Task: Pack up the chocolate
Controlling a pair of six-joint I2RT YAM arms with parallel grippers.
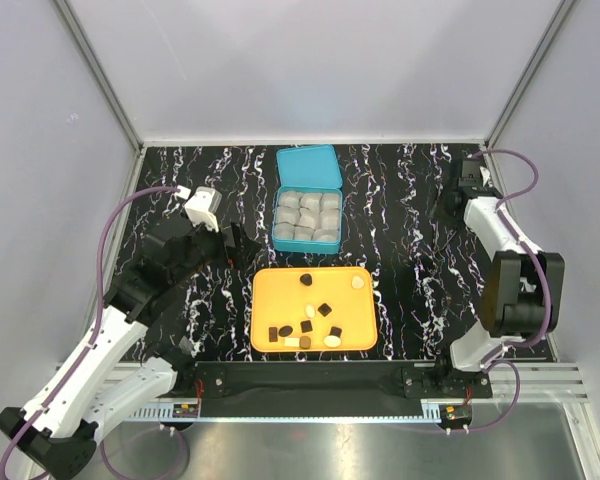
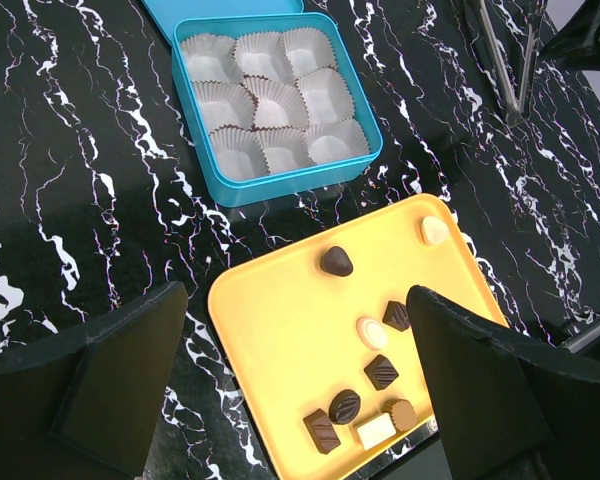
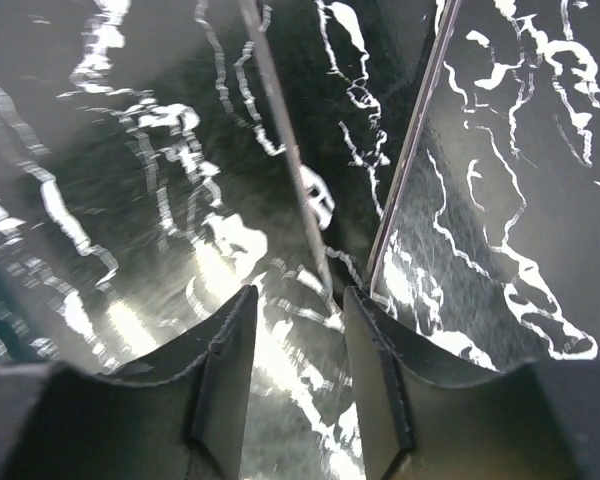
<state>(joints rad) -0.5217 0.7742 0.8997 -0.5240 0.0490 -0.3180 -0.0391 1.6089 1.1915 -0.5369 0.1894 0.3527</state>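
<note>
Chocolate (image 2: 336, 261) lay ahead of your left gripper (image 2: 295, 385), fingers spread, empty. Right gripper (image 3: 295, 385) far off, fingers narrowly parted above tongs (image 3: 375, 170).

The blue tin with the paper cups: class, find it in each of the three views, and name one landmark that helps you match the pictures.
Top external: the blue tin sits at centre, just beyond the orange tray.
Left wrist: the tin is at upper centre, up and left of the tray.
Right wrist: not in view; only marbled tabletop and tongs.
Shared landmark: the orange tray, beside the tin in both views that show it.
</note>
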